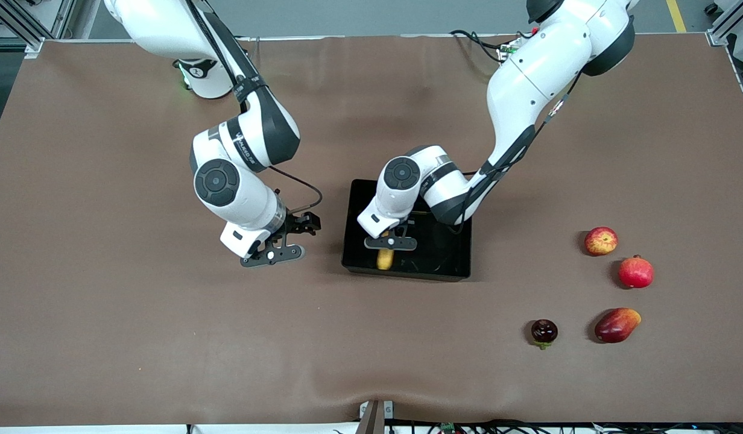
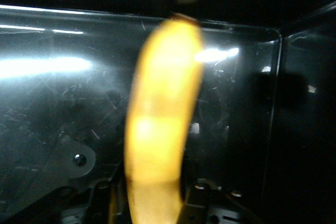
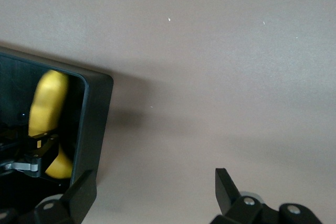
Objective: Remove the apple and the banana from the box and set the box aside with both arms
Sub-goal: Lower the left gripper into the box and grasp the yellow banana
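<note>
Front view: the left end effector (image 1: 390,243) reaches down into the black box (image 1: 455,268) in the middle of the desk (image 1: 106,337) and is closing on the banana (image 1: 385,259). Only the banana's tip shows under it. The right end effector (image 1: 272,254) hangs over bare desk beside the box, toward the right arm's end, and that arm waits. The apple (image 1: 600,240) sits near the left arm's end, with 3 other fruits close by.

Left wrist view: the banana (image 2: 160,129) fills the middle, blurry, over the shiny box floor (image 2: 47,108).

Right wrist view: the right end effector's fingers (image 3: 227,190) stand wide apart, holding nothing. The box wall (image 3: 97,114) hides part of the banana (image 3: 47,103).
</note>
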Controlling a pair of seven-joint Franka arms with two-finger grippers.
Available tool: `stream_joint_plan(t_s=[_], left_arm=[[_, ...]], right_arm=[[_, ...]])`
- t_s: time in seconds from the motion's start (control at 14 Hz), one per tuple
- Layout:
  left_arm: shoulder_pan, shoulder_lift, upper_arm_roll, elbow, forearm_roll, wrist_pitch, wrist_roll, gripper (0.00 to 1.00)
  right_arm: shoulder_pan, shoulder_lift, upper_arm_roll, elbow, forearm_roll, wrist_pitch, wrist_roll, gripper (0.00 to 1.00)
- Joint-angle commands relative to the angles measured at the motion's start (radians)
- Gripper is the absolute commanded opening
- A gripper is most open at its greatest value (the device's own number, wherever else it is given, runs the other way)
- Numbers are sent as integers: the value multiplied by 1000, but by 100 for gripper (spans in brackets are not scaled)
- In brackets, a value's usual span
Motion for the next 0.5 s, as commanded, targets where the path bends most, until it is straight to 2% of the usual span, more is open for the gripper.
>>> stream_joint_plan(t_s=[0.0, 0.43], left_arm=[[-13, 6, 8, 35, 11, -1, -12, 0], [6, -86, 2, 58, 11, -84, -12, 0]], right_arm=[[-3, 12, 0, 21, 16, -3, 12, 100], [3, 12, 0, 21, 16, -3, 13, 100]])
